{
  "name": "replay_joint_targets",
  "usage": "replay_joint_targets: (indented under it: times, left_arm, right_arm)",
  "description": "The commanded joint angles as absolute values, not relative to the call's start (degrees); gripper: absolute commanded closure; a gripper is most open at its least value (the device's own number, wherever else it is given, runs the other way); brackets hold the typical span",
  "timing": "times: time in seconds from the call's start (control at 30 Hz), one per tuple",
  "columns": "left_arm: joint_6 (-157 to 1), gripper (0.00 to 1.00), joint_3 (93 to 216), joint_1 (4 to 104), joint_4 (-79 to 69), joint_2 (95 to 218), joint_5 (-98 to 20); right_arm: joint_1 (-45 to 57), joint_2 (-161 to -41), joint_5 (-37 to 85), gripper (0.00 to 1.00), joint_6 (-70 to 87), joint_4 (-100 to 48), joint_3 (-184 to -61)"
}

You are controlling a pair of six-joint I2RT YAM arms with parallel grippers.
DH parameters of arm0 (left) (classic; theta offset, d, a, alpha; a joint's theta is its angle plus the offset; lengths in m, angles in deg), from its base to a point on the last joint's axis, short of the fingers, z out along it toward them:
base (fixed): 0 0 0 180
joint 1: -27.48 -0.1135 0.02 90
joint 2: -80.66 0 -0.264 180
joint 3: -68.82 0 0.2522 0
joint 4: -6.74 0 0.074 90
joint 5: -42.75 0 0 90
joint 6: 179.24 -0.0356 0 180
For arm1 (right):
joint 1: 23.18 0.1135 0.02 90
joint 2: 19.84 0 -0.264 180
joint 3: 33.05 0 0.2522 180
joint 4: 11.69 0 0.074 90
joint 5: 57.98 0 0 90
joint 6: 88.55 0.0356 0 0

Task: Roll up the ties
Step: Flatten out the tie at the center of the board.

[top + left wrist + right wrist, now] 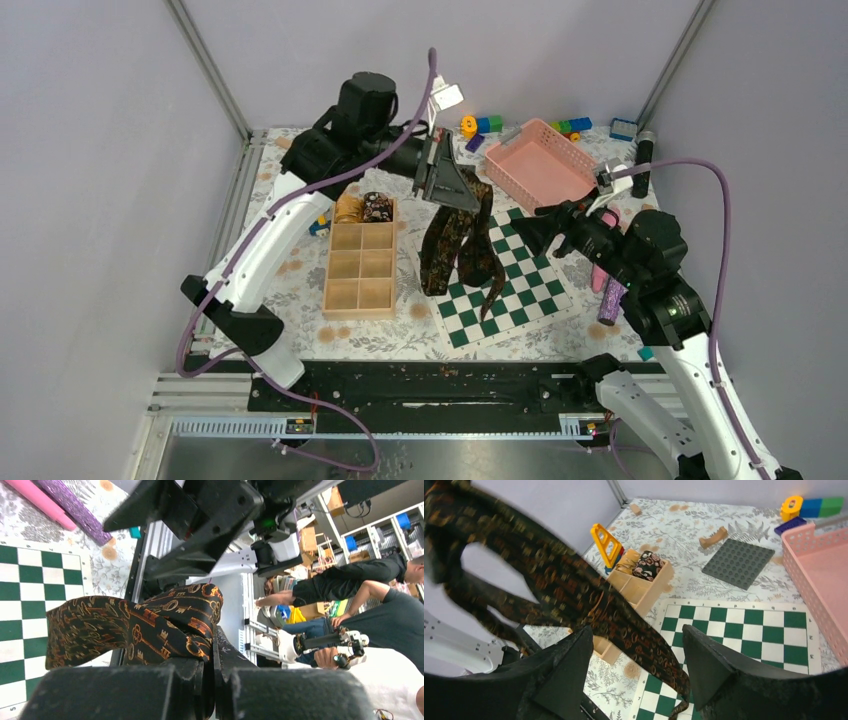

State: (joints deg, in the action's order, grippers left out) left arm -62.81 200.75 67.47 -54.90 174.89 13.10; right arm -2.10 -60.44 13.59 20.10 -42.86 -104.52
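Observation:
A dark brown-black tie (445, 245) with an orange key pattern hangs in long loops over the chessboard mat (520, 295). My left gripper (447, 182) is shut on its folded upper part, and in the left wrist view the cloth (135, 630) is pinched between the fingers of this gripper (216, 642). My right gripper (527, 226) stands open just right of the hanging tie. In the right wrist view the tie (574, 592) passes in front of this gripper's (636, 655) spread jaws, held by neither. Two rolled ties, golden-tan (348, 208) and dark specked (377, 208), sit in the wooden box's (360, 285) far compartments.
A pink basket (540, 165) stands at the back right. A purple glittery microphone (612, 298) and a black cylinder (643, 160) lie by the right edge. Toy blocks (490, 124) line the back, and a grey studded plate (738, 562) and a yellow toy (606, 545) lie near the box.

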Motion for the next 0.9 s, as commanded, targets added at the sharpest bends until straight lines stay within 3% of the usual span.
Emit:
replay_joint_targets:
  times: [0.0, 0.3, 0.57, 0.87]
  left_arm:
    - [-51.29, 1.0, 202.49, 64.91, -42.25, 174.05, 15.85]
    - [-3.89, 1.0, 183.95, 62.65, 12.75, 171.23, 13.92]
    - [19.53, 1.0, 178.88, 62.51, 33.75, 170.44, 6.58]
    - [22.73, 1.0, 180.26, 62.72, 33.08, 167.54, 13.27]
  right_arm:
    - [-0.9, -58.75, 9.24, 0.27, 16.97, -37.03, -103.21]
    - [8.07, -57.92, 17.96, 0.18, 8.32, -29.78, -98.18]
    - [11.96, -59.41, 23.19, 0.16, 2.68, -19.44, -94.4]
    - [11.96, -57.2, 16.7, 0.21, -4.79, -20.12, -93.93]
